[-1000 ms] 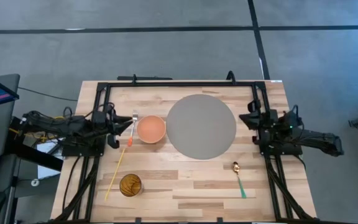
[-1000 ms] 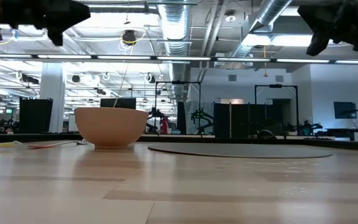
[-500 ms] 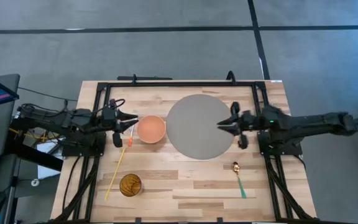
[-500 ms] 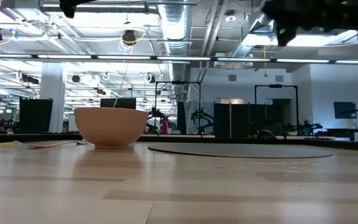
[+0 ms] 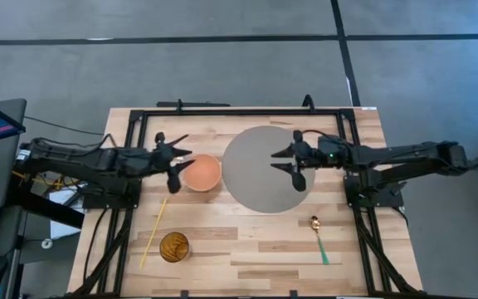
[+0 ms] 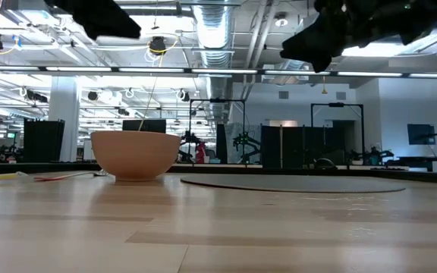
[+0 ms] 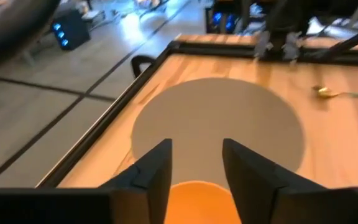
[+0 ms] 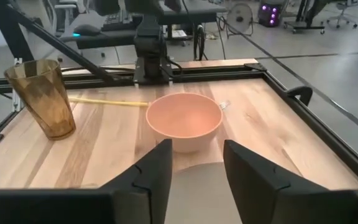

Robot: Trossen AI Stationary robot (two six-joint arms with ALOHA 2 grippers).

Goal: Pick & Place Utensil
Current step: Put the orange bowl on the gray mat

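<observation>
Both hands are spread and empty, the left hand (image 5: 177, 160) just beside the bowl (image 5: 202, 173) and the right hand (image 5: 285, 159) over the mat (image 5: 260, 187), so reaching for the spoon (image 5: 317, 235) lying on the surface (image 5: 247, 241) well apart could knock the bowl.

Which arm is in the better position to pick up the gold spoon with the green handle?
Probably the right arm. The spoon lies near the table's right edge, on the right arm's side. The right gripper hovers open over the grey mat; the left gripper is at the orange bowl, farther away.
</observation>
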